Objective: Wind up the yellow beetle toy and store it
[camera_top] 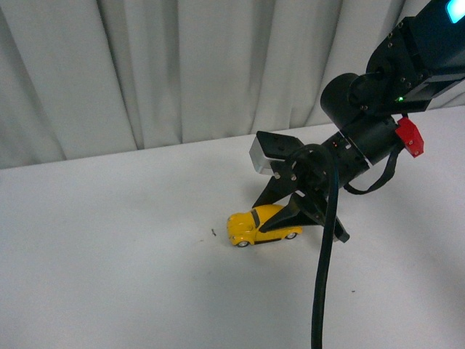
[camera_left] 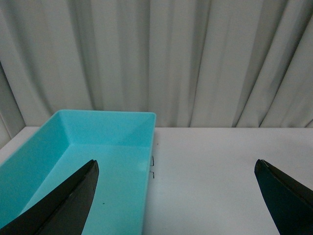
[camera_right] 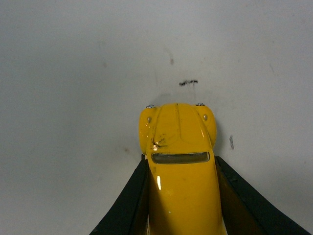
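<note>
Step in hand: grasp for winding. The yellow beetle toy (camera_top: 261, 224) sits wheels-down on the white table (camera_top: 109, 254), not lifted. The right gripper (camera_top: 272, 218) comes down over the toy from its rear end. The right wrist view shows a black finger along each flank of the toy, from about the windscreen back, the bonnet poking out ahead of the tips. Both fingers appear to press on the bodywork, so this reads as a pinch on the toy, though contact on one side is less clear.

The left gripper (camera_left: 176, 164) is spread wide and holds nothing. Below and ahead of it lies an open teal bin (camera_left: 98, 127), judged to be the storage place. It looks bare inside. The bin does not show in the front view, so its position relative to the toy cannot be told.

Judgement on next move: winding likely calls for dragging the toy backwards with the wheels loaded against the table. The grip must hold without lifting or skewing the toy. Storing is not yet begun.

Writing: no brand or label is readable on the toy. Dark scuffs mark its bonnet. A small dark scribble on the table just ahead of the toy's nose is illegible. A red tab (camera_top: 409, 136) on the arm above the toy shows no legible text.
</note>
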{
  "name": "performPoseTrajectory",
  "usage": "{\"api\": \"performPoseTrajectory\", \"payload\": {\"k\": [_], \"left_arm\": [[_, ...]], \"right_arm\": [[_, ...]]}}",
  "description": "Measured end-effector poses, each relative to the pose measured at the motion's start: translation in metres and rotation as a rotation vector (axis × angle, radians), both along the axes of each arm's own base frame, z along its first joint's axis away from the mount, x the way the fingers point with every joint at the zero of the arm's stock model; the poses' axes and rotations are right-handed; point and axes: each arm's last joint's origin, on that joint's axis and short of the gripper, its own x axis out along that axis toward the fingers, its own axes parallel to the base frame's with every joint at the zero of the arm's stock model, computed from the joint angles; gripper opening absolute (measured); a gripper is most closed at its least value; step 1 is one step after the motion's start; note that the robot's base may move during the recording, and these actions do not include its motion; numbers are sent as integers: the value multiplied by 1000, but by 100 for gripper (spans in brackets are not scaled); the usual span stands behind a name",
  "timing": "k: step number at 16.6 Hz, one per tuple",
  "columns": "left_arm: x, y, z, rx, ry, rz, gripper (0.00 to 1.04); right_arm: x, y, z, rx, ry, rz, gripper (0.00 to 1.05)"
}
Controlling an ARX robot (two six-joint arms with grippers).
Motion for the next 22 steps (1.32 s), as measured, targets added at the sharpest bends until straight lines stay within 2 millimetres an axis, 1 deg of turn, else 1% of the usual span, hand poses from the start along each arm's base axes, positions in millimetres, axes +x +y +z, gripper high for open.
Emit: {"api": "performPoseTrajectory", "payload": {"k": [2, 3, 5, 7, 8, 10, 12, 13, 15, 16, 17, 19, 21, 22], "left_arm": [[0, 0, 0, 0, 0, 0, 98], [0, 0, 0, 0, 0, 0, 98], [0, 0, 0, 0, 0, 0, 98], [0, 0, 0, 0, 0, 0, 98], [0, 0, 0, 0, 0, 0, 98], [0, 0, 0, 0, 0, 0, 98], [0, 0, 0, 0, 0, 0, 98], [0, 0, 0, 0, 0, 0, 98], [0, 0, 0, 0, 0, 0, 98], [0, 0, 0, 0, 0, 0, 98], [0, 0, 0, 0, 0, 0, 98], [0, 0, 0, 0, 0, 0, 98], [0, 0, 0, 0, 0, 0, 98], [0, 0, 0, 0, 0, 0, 98]], "right_arm": [[-15, -28, -2, -1, -2, -27, 34], [-21, -37, -3, -2, -2, -36, 34], [-41, -57, -5, -3, 2, -42, 34], [-52, -73, -6, -2, 9, -73, 34], [-57, -80, -6, 1, 19, -89, 34], [-60, -88, -6, 4, 30, -108, 34], [-60, -90, -5, 6, 40, -111, 34], [-59, -91, -5, 5, 45, -108, 37], [-59, -92, -8, -33, 58, -106, 52], [-62, -92, -15, -59, 88, -103, 60], [-66, -94, -20, -27, 102, -107, 67], [-66, -94, -20, -26, 94, -107, 79], [-66, -97, -21, -29, 87, -111, 97], [-66, -97, -20, -31, 82, -112, 100]]}}
